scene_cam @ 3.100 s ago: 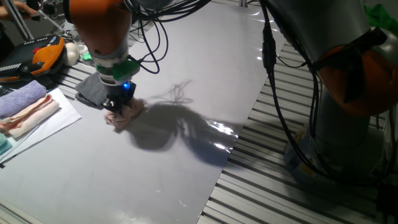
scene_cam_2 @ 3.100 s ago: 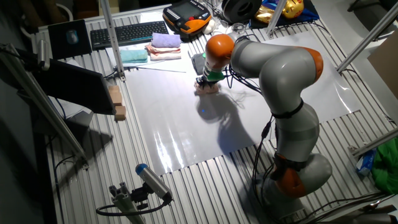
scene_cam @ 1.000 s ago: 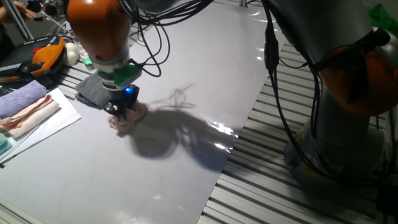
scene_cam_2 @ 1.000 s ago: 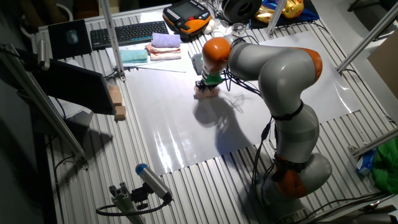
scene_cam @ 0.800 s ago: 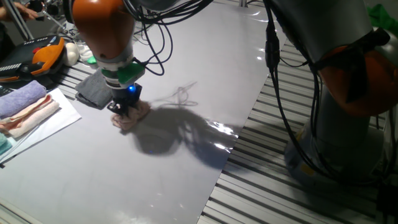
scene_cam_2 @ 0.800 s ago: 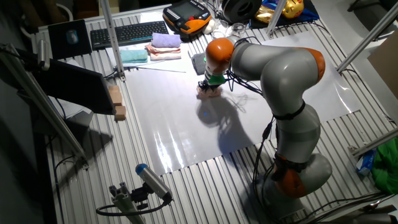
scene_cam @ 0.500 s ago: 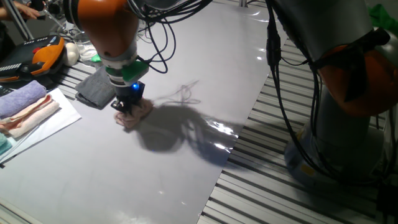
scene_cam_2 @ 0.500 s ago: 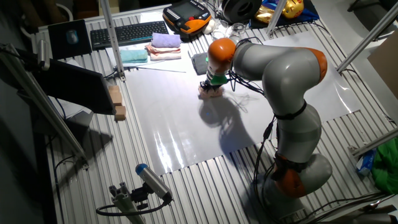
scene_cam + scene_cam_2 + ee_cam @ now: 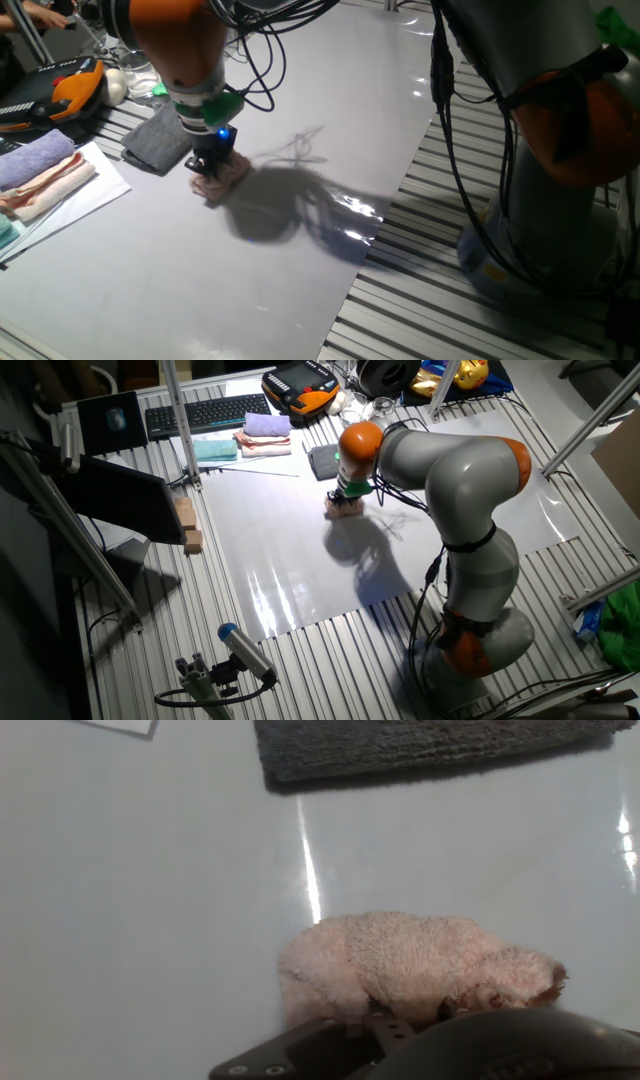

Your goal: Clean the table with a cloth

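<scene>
Cloth (image 9: 221, 180) under our gripper (image 9: 212, 170) on the table (image 9: 330, 110), left of centre in one fixed view.

We see our gripper pressed down into the bunched pale pink cloth, the fingers pinching it, though the hand view shows only the dark housing at the bottom edge with the cloth (image 9: 415, 970) just above it. At the top of that view lies a dark grey cloth (image 9: 420, 745), apart from the pink one. Folded towels (image 9: 45, 172) sit at the far left edge.
</scene>
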You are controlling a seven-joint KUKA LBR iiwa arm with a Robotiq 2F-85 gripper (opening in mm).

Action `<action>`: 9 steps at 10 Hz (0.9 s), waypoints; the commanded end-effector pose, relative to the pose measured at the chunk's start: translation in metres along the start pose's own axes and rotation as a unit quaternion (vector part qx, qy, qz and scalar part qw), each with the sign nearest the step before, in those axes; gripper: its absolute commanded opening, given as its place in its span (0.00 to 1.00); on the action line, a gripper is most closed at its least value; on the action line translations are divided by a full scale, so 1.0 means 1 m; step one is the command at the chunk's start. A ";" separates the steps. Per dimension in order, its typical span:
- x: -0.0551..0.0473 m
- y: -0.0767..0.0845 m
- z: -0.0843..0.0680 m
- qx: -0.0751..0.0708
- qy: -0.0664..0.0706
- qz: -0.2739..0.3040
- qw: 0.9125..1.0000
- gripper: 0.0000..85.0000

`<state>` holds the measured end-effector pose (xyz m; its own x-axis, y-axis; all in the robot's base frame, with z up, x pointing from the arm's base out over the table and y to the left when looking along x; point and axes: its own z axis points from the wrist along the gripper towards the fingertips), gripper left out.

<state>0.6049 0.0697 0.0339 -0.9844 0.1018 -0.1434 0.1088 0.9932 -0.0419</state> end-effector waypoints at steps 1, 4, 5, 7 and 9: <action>0.001 -0.003 0.001 -0.002 -0.001 -0.002 1.000 0.00; 0.001 -0.017 0.003 -0.005 -0.003 -0.011 1.000 0.00; 0.001 -0.022 0.002 -0.009 -0.004 -0.014 1.000 0.00; -0.002 -0.031 -0.001 -0.008 -0.003 -0.020 1.000 0.00; -0.003 -0.040 0.000 -0.008 -0.005 -0.027 1.000 0.00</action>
<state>0.6040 0.0286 0.0364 -0.9875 0.0465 -0.1504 0.0522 0.9980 -0.0343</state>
